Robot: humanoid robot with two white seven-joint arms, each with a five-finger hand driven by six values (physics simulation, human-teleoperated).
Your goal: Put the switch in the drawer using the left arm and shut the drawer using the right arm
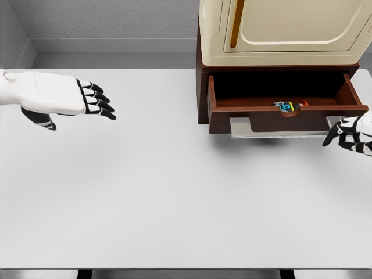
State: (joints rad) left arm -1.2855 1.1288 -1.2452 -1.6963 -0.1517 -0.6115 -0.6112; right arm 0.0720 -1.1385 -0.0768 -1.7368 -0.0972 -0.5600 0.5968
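White tabletop (163, 192) fills the lower part of the head view, pale and smooth, running back to a grey wall (104, 20). On the left, the robot's left hand (70, 96) hangs above the table, palm side turned down and outward, its four black-tipped fingers (100, 100) stretched straight and slightly fanned toward the right, the thumb (40, 119) dropped below them; it holds nothing and touches nothing. At the far right edge the right hand (351, 133) shows only in part (the arm is cut by the frame), its fingers loosely bent and apart, gripping nothing, lying just beside the right end of the drawer front and close to the pale metal handle (273, 131) that sticks out under that front. The drawer (256, 107) is dark brown wood and stands pulled out from a brown cabinet (201, 87) that sits at the back right of the table. On top of the cabinet rests a cream-coloured appliance (285, 26) with an amber vertical handle (235, 23) on its door. The switch (289, 106), a small object with blue, yellow and red parts, lies inside the drawer against the inner face of the front board, a little right of the middle, well apart from the left hand.
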